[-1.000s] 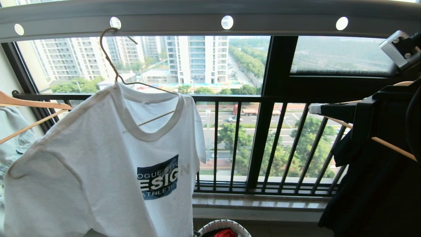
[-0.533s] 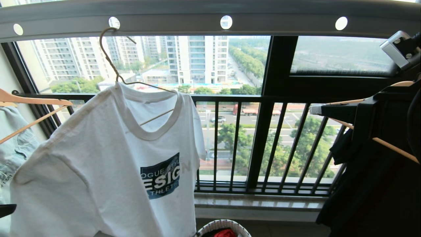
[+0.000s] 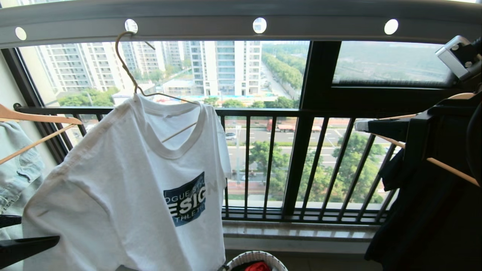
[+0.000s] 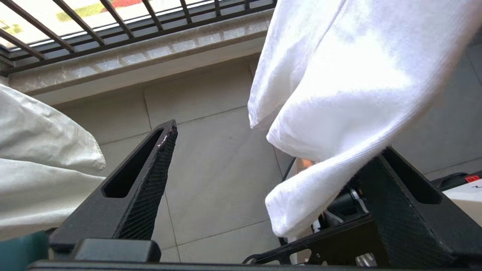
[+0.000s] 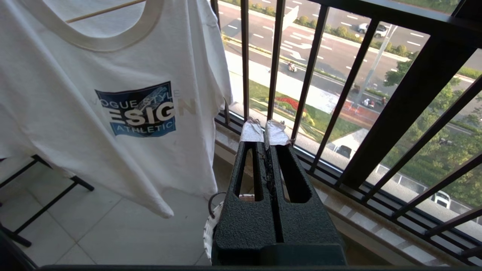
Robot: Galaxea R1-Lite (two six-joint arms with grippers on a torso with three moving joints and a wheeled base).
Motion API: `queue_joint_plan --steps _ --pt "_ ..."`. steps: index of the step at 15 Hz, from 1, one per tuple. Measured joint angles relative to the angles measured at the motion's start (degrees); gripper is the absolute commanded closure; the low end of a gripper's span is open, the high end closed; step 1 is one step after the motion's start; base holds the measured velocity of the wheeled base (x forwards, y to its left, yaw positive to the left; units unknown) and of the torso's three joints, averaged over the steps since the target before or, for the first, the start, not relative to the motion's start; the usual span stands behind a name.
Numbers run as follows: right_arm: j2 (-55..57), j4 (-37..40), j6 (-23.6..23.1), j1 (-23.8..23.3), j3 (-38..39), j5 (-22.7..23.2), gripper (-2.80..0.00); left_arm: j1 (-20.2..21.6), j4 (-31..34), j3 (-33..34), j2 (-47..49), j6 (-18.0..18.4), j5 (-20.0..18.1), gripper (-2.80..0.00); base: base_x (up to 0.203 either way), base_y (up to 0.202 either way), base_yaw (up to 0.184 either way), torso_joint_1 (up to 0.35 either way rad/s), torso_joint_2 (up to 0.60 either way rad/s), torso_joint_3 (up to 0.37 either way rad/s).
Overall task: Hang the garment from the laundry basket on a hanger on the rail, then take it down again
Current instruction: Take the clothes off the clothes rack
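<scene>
The white T-shirt (image 3: pixel 128 188) hangs left of centre in the head view on the cream wire hanger (image 3: pixel 130 75), whose hook sits in a hole of the grey rail (image 3: pixel 241 22) along the top edge. The left gripper (image 4: pixel 263 180) at the lower left stands spread wide, a fold of the shirt's hem draped on one finger but not pinched; the right gripper (image 5: pixel 264 131), low and central in its own wrist view, is pressed together on nothing. The shirt rides slanted, so a snagged hem could drag it off the hanger toward the woven basket (image 3: pixel 256 259) at the bottom edge.
</scene>
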Motion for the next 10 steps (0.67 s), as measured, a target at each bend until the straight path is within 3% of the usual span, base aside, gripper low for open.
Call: queue_joint_plan --steps 1,4,6,8,10 --pt "0.00 0.00 -0.01 0.00 0.00 0.00 0.00 -0.41 -1.67 1.28 0.21 -0.04 -0.33 0.00 0.000 0.000 0.000 0.000 0.00 0.000" --pt "-0.02 -0.02 0.00 0.00 -0.09 0.00 0.00 -0.95 -7.69 5.31 0.38 -0.25 -4.86 0.00 0.000 0.000 0.000 0.000 0.00 0.000" --pt "-0.13 -0.03 -0.01 0.00 -0.09 0.00 0.00 -1.03 -8.09 6.08 0.34 -0.52 -7.38 0.00 0.000 0.000 0.000 0.000 0.00 0.000" --pt "-0.20 -0.01 0.00 0.00 -0.09 0.00 0.00 -1.03 -8.00 6.39 -0.10 -1.01 -7.75 0.00 0.000 0.000 0.000 0.000 0.00 0.000" --pt "-0.22 -0.03 -0.01 0.00 -0.17 0.00 0.00 -1.01 -7.84 6.90 -1.38 -4.28 -7.71 0.00 0.000 0.000 0.000 0.000 0.00 0.000"
